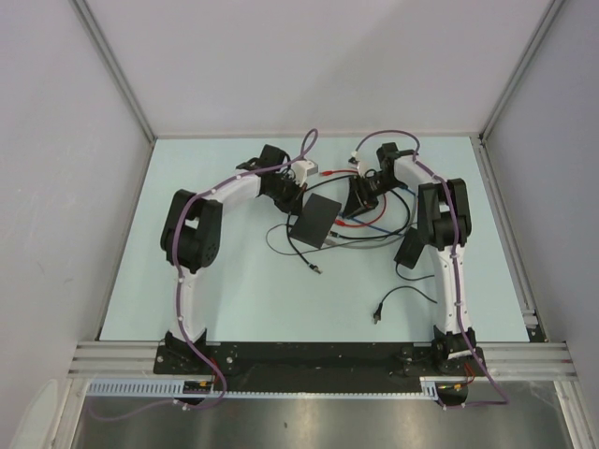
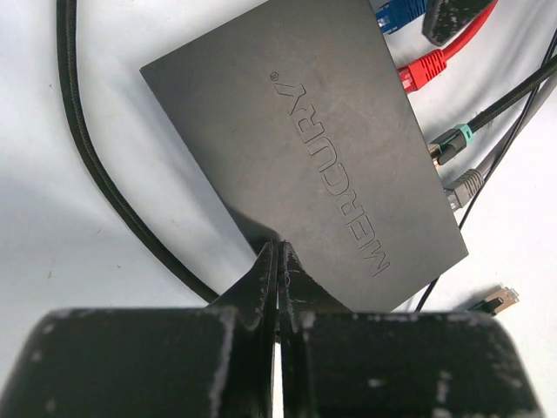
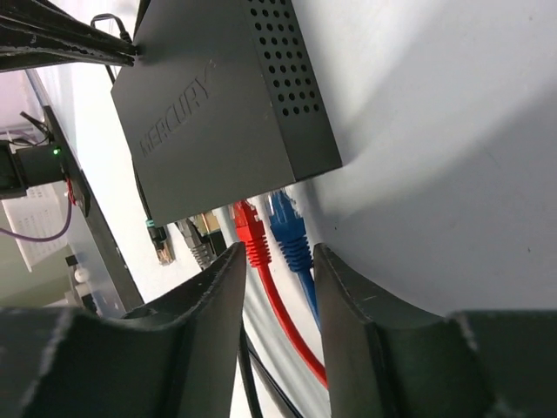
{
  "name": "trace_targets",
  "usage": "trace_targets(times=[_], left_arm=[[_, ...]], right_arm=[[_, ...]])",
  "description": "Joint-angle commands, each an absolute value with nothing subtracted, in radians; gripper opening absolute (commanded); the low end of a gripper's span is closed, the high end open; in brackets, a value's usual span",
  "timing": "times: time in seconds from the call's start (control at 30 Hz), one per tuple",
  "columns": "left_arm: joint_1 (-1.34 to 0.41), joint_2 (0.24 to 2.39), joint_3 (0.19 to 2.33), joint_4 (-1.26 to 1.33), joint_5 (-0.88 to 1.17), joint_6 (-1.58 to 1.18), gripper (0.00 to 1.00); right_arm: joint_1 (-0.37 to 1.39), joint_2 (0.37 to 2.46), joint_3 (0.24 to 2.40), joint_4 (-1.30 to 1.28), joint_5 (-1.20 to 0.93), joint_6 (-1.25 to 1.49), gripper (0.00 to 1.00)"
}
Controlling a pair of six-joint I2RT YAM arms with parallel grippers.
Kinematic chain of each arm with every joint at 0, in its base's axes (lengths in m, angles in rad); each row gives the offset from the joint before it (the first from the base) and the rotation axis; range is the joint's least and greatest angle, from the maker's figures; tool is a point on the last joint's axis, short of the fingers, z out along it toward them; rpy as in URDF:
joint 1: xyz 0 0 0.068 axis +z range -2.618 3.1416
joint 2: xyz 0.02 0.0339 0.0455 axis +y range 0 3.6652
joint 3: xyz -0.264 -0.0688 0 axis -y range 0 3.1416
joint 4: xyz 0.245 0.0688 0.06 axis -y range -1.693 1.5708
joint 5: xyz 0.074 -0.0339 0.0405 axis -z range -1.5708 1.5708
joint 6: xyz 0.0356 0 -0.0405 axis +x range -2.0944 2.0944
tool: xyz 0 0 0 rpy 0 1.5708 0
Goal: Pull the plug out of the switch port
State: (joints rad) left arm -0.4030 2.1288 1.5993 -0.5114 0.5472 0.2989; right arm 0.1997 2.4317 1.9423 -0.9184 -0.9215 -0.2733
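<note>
The switch (image 1: 315, 221) is a flat matte-black box marked MERCURY, lying mid-table; it also shows in the left wrist view (image 2: 305, 148) and the right wrist view (image 3: 218, 104). A red plug (image 3: 251, 231) and a blue plug (image 3: 290, 231) sit in its socket edge. My right gripper (image 3: 278, 257) is open, and its fingers straddle both plugs' boots without touching them. My left gripper (image 2: 279, 252) is shut and empty, its tips pressed at the switch's opposite edge. In the top view the left gripper (image 1: 298, 194) is at the switch's far corner and the right gripper (image 1: 360, 201) at its right.
A grey plug (image 2: 466, 185) and a black plug with a teal band (image 2: 452, 144) lie by the same socket edge; I cannot tell if they are seated. A black adapter brick (image 1: 409, 248) and loose cable ends (image 1: 377, 316) lie right of the switch. A black cable (image 2: 96, 165) curves left of it.
</note>
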Motion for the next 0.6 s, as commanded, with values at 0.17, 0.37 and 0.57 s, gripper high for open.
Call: trace_targets(times=[0.17, 0.37, 0.57], left_arm=[[-0.413, 2.155, 1.634, -0.540, 0.520, 0.336, 0.00], [-0.414, 2.152, 1.637, -0.534, 0.511, 0.339, 0.00], [-0.428, 2.155, 1.643, -0.542, 0.500, 0.350, 0.00]], right_arm=[[0.216, 2.488, 1.983, -0.905, -0.925, -0.267, 0.27], [0.235, 2.503, 2.003, -0.905, -0.930, -0.278, 0.10], [0.245, 2.514, 2.016, -0.917, -0.925, -0.287, 0.07]])
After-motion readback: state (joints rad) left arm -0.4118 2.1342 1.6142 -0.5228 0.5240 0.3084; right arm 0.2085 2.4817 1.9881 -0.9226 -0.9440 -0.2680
